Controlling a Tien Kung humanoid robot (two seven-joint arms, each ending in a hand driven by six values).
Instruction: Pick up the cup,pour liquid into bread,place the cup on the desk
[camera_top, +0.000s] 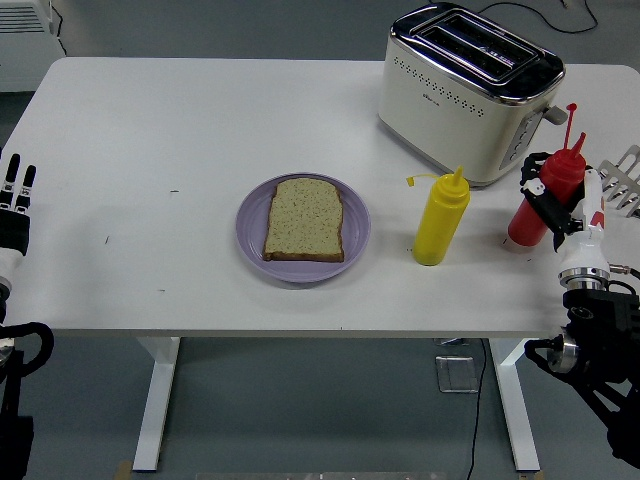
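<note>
A slice of brown bread (304, 219) lies on a purple plate (355, 238) in the middle of the table. My right hand (548, 205) is shut on a red squeeze bottle (540, 203), held tilted at the table's right, its base close to the surface. A yellow squeeze bottle (440, 218) stands upright between the plate and the red one. My left hand (14, 205) rests at the left edge, fingers straight and holding nothing.
A cream and chrome toaster (466, 91) stands at the back right, just behind the red bottle. A black cable trails behind it. The white table (180, 130) spreads bare to the left of the plate.
</note>
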